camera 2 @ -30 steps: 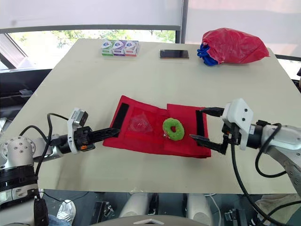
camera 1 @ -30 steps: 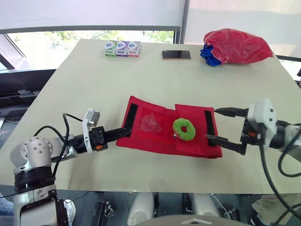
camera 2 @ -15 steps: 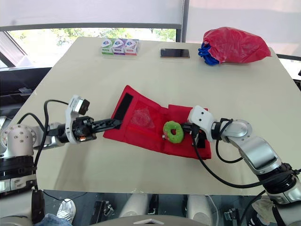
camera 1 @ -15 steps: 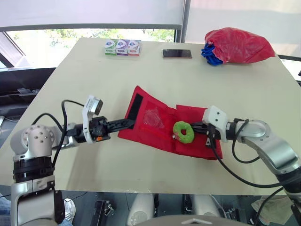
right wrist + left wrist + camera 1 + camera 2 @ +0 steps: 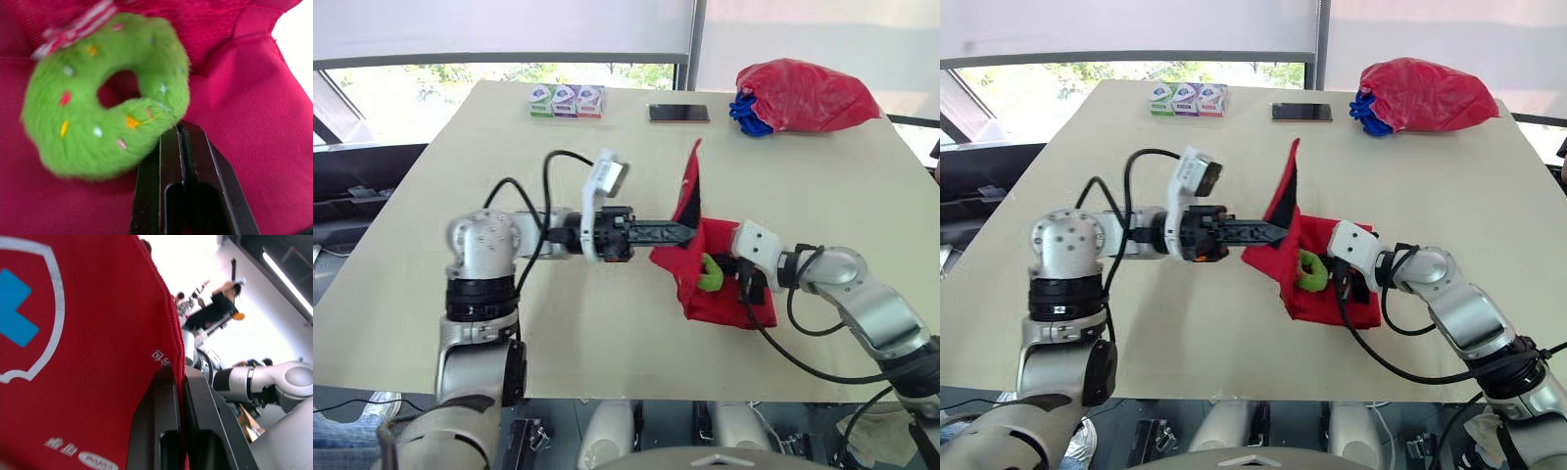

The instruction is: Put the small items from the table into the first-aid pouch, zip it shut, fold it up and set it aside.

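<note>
Beige table (image 5: 509, 147) beside a window (image 5: 460, 73) carries, along its far edge, three small boxes (image 5: 567, 101), a phone (image 5: 679, 114) and a red bag (image 5: 808, 95). Nearer, the left gripper (image 5: 687, 233) points toward three o'clock, its fingers pinching the edge of the red pouch (image 5: 720, 302) and holding one flap (image 5: 690, 186) upright. The pouch lies mid-table, at six o'clock from the phone. A green ring (image 5: 710, 274) sits on it below the flap. The right gripper (image 5: 178, 142), fingers pressed together, touches the ring from three o'clock.
</note>
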